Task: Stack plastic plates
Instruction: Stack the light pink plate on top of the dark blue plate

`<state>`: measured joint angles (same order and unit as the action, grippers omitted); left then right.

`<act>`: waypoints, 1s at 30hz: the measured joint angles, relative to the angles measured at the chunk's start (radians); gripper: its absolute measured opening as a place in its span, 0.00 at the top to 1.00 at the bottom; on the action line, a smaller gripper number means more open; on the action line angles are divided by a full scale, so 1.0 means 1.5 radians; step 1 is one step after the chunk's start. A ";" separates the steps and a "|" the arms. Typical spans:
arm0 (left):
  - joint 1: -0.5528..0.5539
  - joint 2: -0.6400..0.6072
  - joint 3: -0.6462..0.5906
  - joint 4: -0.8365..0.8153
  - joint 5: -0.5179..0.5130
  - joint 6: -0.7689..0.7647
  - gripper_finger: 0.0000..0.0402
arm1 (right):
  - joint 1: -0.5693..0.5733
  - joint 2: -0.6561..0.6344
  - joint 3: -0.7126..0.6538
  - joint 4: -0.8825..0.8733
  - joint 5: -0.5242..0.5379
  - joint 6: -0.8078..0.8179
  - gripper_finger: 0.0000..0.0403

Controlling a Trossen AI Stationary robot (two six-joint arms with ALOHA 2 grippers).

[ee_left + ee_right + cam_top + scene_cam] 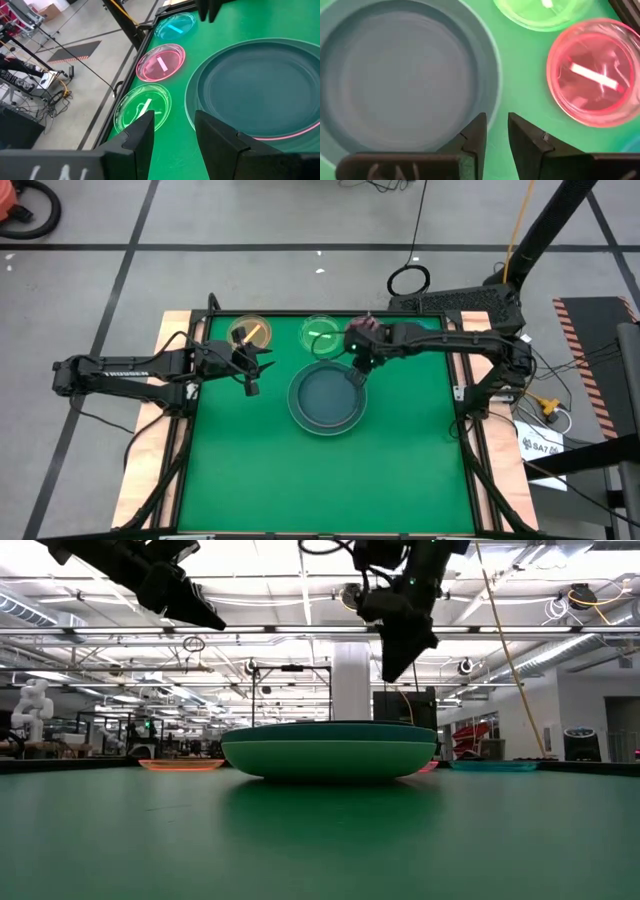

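The larger plates sit stacked mid-table (325, 400) (330, 750), dark teal on top (405, 75), with a pink rim line (280, 136) showing lower down. Small plates lie in a row along the far side: amber (250, 332) (180, 764), green (322, 335) (143, 107), pink (161, 62) (595, 72) and blue (175, 25) (495, 765). My right gripper (358, 370) (495, 132) hangs above the stack's far rim, slightly open and empty. My left gripper (250, 365) (172, 135) hovers left of the stack, near the amber plate, open and empty.
The green mat (250, 470) covers the table inside a dark frame (470, 460), with wooden edges (150, 430) outside it. The near half of the mat is bare. My right arm (450, 340) reaches over the pink and blue small plates.
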<state>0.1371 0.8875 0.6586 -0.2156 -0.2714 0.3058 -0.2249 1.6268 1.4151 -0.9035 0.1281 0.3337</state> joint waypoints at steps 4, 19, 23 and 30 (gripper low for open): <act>0.000 0.000 0.000 0.000 0.000 0.000 0.63 | -0.043 0.000 0.000 -0.018 -0.001 0.009 0.81; 0.000 0.000 0.000 -0.001 0.000 0.003 0.63 | -0.245 0.036 0.000 0.029 -0.001 -0.045 0.81; 0.000 0.000 0.000 -0.001 0.000 0.005 0.63 | -0.288 0.064 0.000 0.043 -0.029 -0.060 0.81; 0.000 0.000 0.000 -0.001 0.000 0.006 0.63 | -0.338 0.107 0.000 0.058 -0.070 -0.085 0.81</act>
<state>0.1371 0.8875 0.6586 -0.2169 -0.2714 0.3145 -0.7321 1.7871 1.4147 -0.8165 0.0235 0.2068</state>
